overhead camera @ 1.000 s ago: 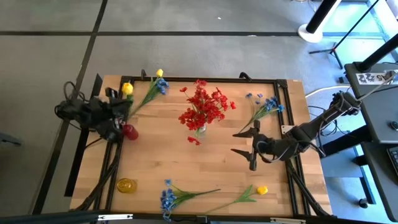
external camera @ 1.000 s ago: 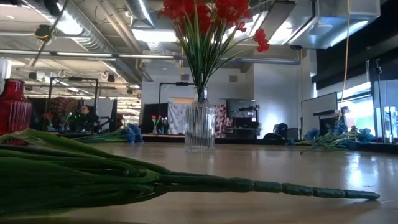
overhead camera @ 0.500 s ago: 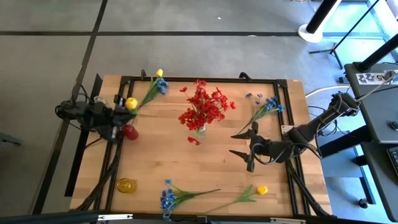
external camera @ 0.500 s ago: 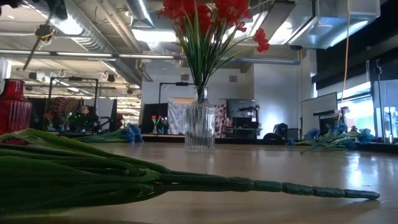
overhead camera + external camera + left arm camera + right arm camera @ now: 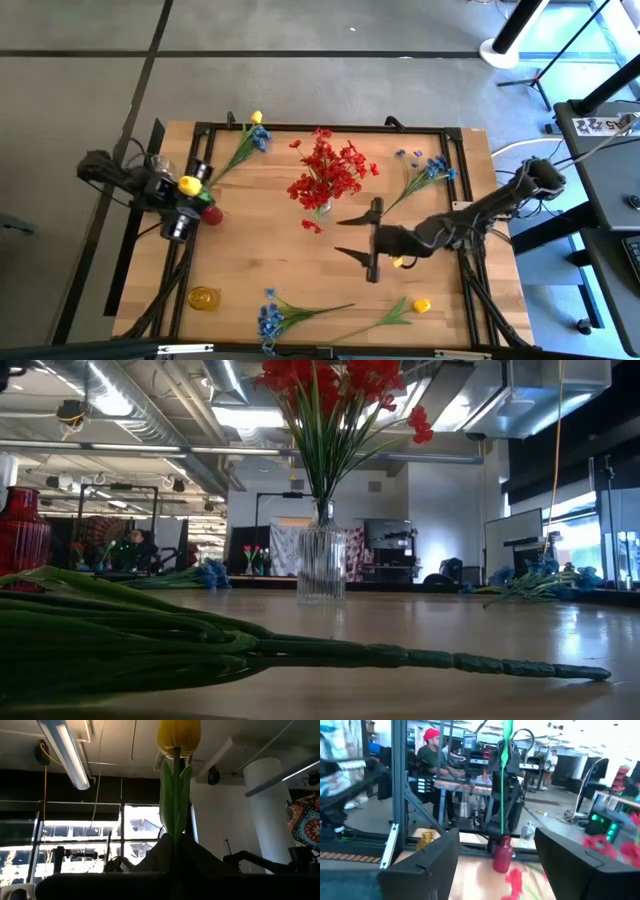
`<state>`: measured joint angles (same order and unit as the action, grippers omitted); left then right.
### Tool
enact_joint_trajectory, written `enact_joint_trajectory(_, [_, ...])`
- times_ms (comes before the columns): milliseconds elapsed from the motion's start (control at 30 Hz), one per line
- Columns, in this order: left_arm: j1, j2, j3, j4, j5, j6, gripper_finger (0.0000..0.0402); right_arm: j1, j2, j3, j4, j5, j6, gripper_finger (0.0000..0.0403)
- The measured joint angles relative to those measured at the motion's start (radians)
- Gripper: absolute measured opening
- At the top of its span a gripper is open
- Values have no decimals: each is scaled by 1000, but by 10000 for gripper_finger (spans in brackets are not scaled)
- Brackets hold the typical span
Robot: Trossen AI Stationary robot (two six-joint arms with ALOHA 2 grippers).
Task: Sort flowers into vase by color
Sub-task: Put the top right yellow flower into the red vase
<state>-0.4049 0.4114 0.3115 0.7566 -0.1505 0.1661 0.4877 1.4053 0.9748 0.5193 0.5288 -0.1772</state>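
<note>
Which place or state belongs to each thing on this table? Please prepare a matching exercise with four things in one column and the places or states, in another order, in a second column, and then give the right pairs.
Things:
1. red flowers
2. yellow flower with the stem gripped
3. red vase
4. right hand

Places or states:
A. open, over the middle of the table
B. held upright by the shut left hand
C. standing in the clear glass vase
D. at the table's left edge, beside the left hand

Pairs: 1-C, 2-B, 3-D, 4-A
</note>
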Motion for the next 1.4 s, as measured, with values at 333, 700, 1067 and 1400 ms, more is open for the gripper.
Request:
enact_joint_trajectory(333, [-22,476,7,528,-19,-8,16,-9,225,255,-48,-5,-108,259])
enact_joint_trajectory(700, [-97,831,289,513,-109,79,16,-59,348,357,-10,-85,-91,259])
enact_joint_trajectory(1067, [-91,1056,439,600,-132,108,16,-66,368,400,15,-95,-85,153])
enact_joint_trajectory(1400, [-71,1076,451,554,-204,98,16,-97,368,399,-36,-175,-30,14])
